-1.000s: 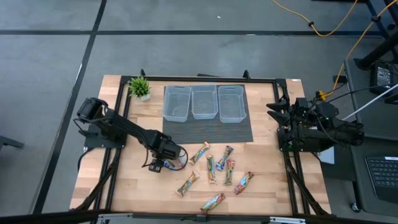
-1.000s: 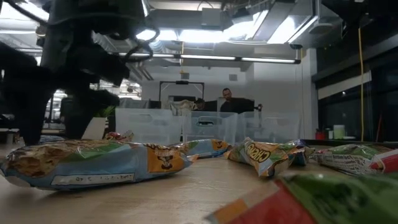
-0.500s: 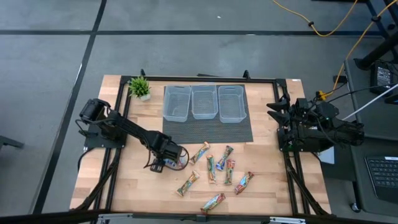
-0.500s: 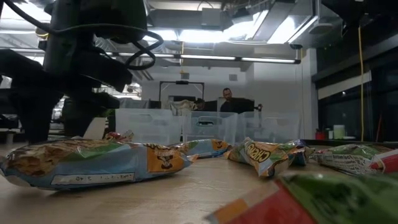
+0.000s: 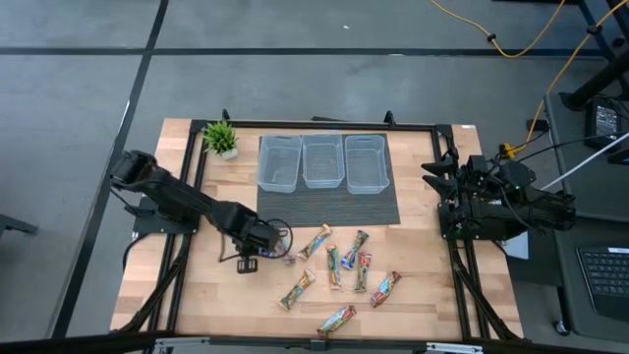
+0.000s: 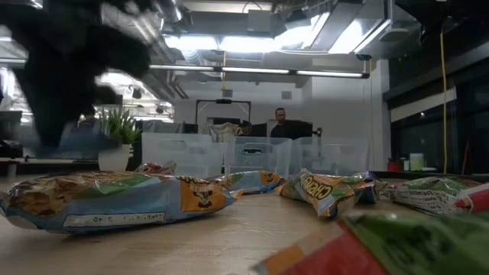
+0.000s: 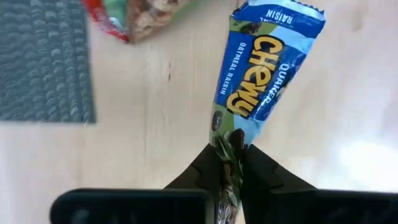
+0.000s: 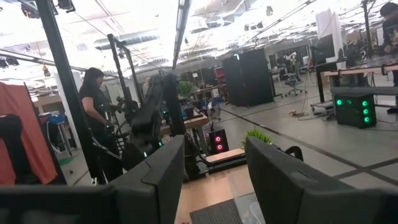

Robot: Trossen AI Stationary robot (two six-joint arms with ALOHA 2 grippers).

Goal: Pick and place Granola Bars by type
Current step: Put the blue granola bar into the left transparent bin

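While the left gripper [image 7: 229, 163] is pinching one end of a blue-wrapped granola bar [image 7: 261, 68] between its closed fingertips, the bar is hanging out ahead of it over the pale wooden table [image 5: 211, 295]. From overhead, the left gripper [image 5: 267, 243] is sitting just short of the front edge of a dark ribbed mat [image 5: 329, 205], with the held bar [image 5: 285, 253] poking out toward the loose bars. Beyond the mat from the gripper, three clear bins [image 5: 322, 162] are standing side by side on its far part. Across the table from this gripper, near the middle and front, the other granola bars [image 5: 349, 265] are lying scattered on the wood, well apart from the bins. A small potted plant [image 5: 221, 139] is standing at the table's far left corner, beside the left-hand bin.

The right gripper [image 8: 214, 168] is waiting over the table's right side, its two dark fingers spread with a gap between them.

At table height, shiny wrapped bars [image 6: 114, 200] are filling the foreground on the wood, with the clear bins [image 6: 252, 156] behind them. The room beyond is an open workshop with bright ceiling lights. A person [image 6: 281, 124] is sitting far behind the bins, and another person [image 8: 96, 118] is standing among equipment in the right wrist view.
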